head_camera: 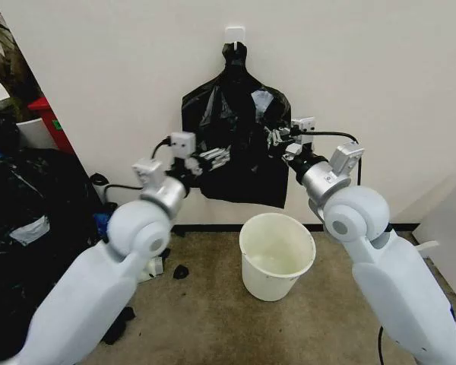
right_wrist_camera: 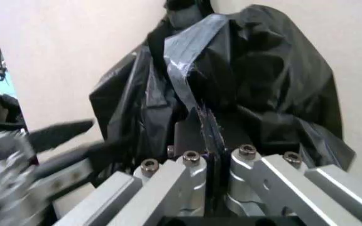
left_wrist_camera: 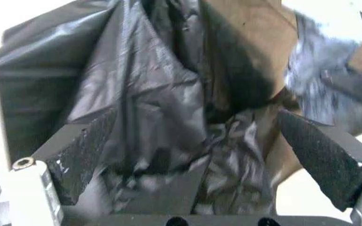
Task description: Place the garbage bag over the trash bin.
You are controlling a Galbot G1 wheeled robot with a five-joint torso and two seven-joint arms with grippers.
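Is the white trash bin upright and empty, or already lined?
Upright and unlined. The trash bin stands on the floor, mouth up, bare white inside. The garbage bag hangs on the wall above it.

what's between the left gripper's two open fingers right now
Crinkled glossy black plastic garbage bag fills the gap between the left gripper's spread fingers, seen in the left wrist view.

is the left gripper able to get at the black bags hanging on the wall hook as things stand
Probably yes. The left gripper is open, right at the hanging black bags, with film already between its fingers. Nothing blocks it; the right gripper is shut on the bags alongside.
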